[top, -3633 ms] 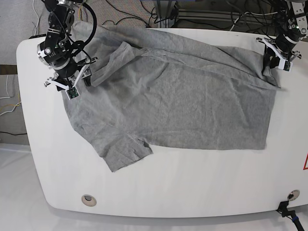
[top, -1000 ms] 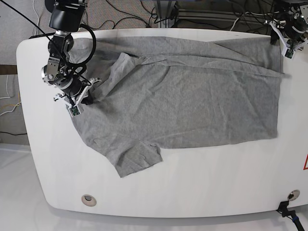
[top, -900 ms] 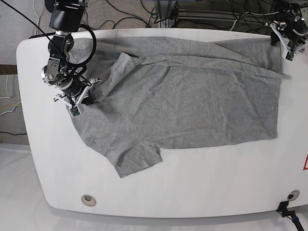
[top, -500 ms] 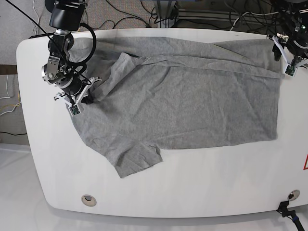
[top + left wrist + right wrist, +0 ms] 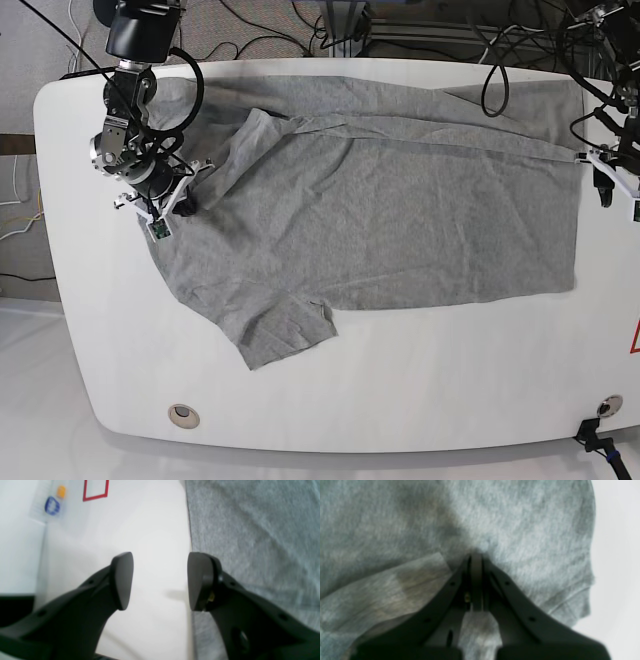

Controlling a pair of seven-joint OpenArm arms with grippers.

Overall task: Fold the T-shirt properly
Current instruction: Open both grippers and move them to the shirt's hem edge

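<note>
your right gripper (image 5: 475, 562) is pinched tight on the shirt (image 5: 400, 200) near its collar side; the left gripper (image 5: 160, 580) is half open, holding nothing, high above the shirt's edge on the table (image 5: 420, 380). to do this well, drop the left onto that edge before closing. the left gripper sits half cut off in base view, and both wrist views are blurred.

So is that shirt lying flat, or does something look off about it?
Not quite flat. The T-shirt has a sleeve sticking out crooked at the front, and its far edge is folded over into a long ridge. The right gripper is pinching fabric near the collar, while the left gripper hangs open above the shirt's edge.
</note>
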